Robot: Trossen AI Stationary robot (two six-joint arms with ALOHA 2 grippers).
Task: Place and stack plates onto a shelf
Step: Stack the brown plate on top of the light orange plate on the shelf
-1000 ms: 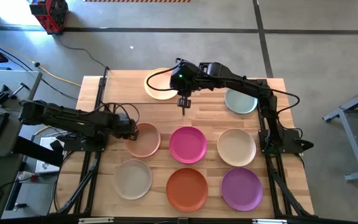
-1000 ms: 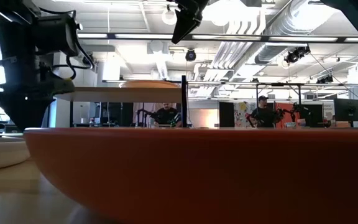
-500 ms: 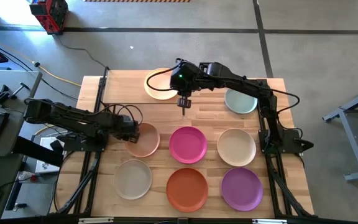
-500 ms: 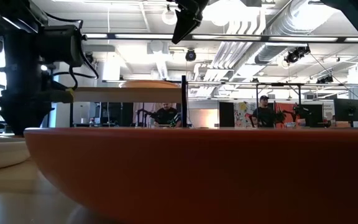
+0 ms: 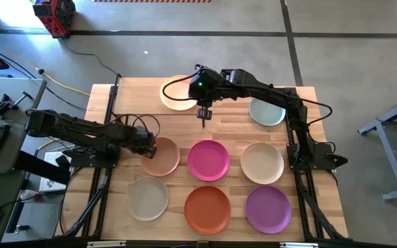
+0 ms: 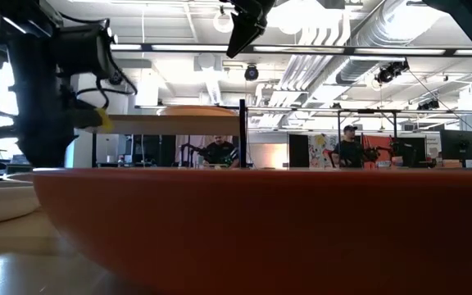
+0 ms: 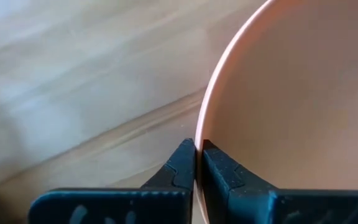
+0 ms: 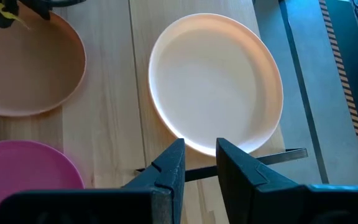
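Gripping the rim of the tan-pink plate (image 5: 161, 156), your left gripper (image 7: 198, 163) has its two fingers pinched together on that plate's edge; the wrist view shows the rim running between them. From above, this gripper (image 5: 147, 146) sits at the plate's left side, over the slatted table (image 5: 229, 127).

Your right gripper (image 5: 204, 114) hangs above the table's back half, just in front of the peach plate (image 5: 178, 95). Its fingers (image 8: 169, 163) stand a little apart and hold nothing. The peach plate lies on the shelf (image 6: 162, 124), whose black frame edge (image 8: 278, 154) shows beneath it in the right wrist view.

You have the pale green plate (image 5: 266, 112) at the back right, under the right arm. The magenta plate (image 5: 208, 159) and the cream plate (image 5: 262, 162) lie in the middle row beside the tan-pink one. The front row holds the beige-grey plate (image 5: 147, 198), the orange plate (image 5: 207, 209) and the purple plate (image 5: 268, 208), none touching another.

Two people (image 6: 218, 152) sit in the room behind.
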